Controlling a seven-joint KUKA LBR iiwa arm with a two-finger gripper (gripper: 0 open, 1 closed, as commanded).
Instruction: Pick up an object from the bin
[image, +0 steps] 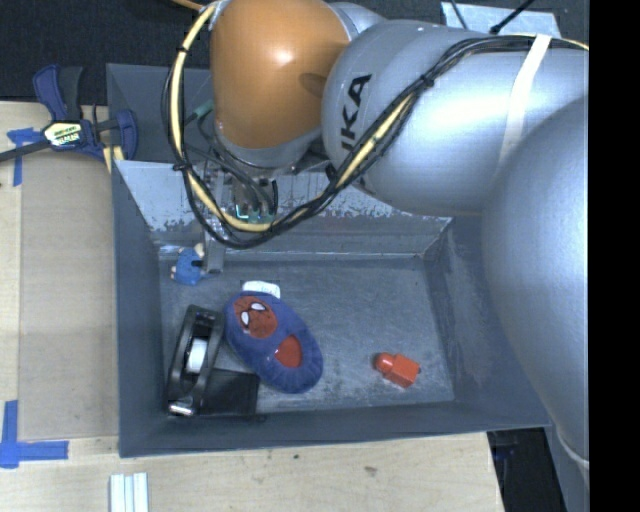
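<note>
1. All items lie on the floor of the bin (385, 300).
2. The slipper (280, 345) lies left of centre in the frame, running from upper left to lower right.
3. The fan-like frame (195, 358) lies just left of the slipper, along the left wall.
4. The flat pad (232, 393) lies in the lower left corner, touching the frame and the slipper.
5. The small block (397, 369) lies well apart to the right, near the lower wall.
6. The small piece (187, 268) over the upper left corner of the floor is a fingertip of the gripper.
7. The arm (450, 120) hangs over the upper wall.

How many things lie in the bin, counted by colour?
Blue: 1, the slipper
Black: 1, the gadget at left
Orange: 1, the block
White: 1, a bit behind the slipper
Total: 4
</note>
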